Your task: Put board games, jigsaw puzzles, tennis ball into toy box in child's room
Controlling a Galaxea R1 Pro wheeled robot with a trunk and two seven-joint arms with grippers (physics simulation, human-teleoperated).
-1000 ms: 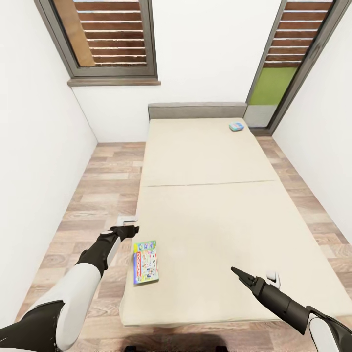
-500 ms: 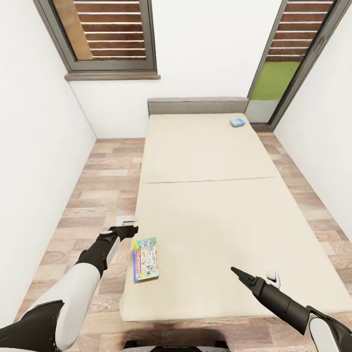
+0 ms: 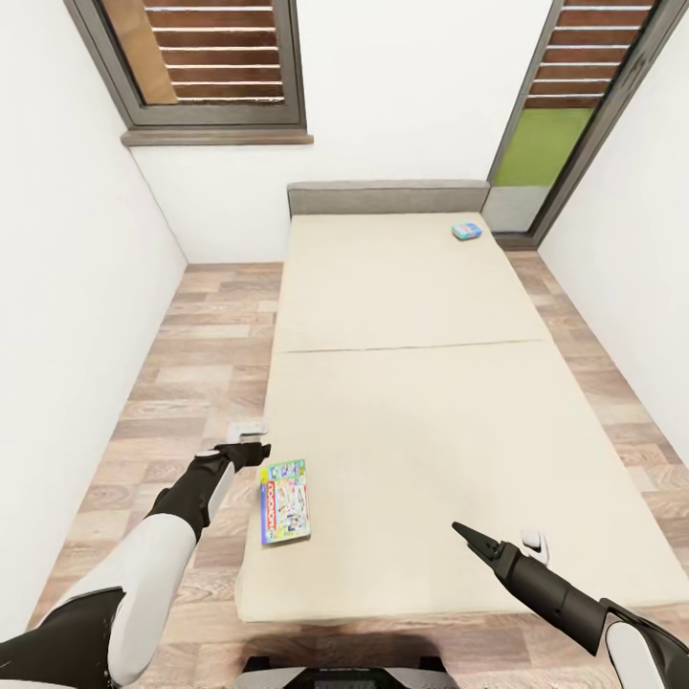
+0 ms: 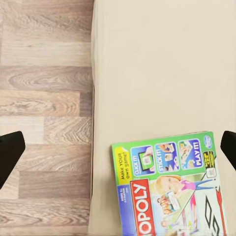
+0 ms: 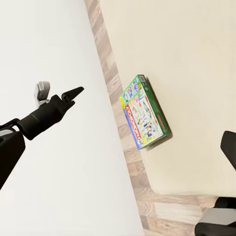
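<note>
Bed (image 3: 411, 402): big flat cream mattress, soft, wide open room on top; floor strip along its left side free. Green-blue board game (image 3: 285, 500) flat at near-left corner, close to the edge; likely light, stiff, slick; best pinched across its overhang-side edge. Smaller blue game (image 3: 466, 231) far right, by headboard. Left end effector (image 3: 251, 448) spread open, empty, just left of box. Right end effector (image 3: 471, 539): open.

Matt cream bed (image 3: 421, 421), wood-plank floor (image 3: 191, 373)
</note>
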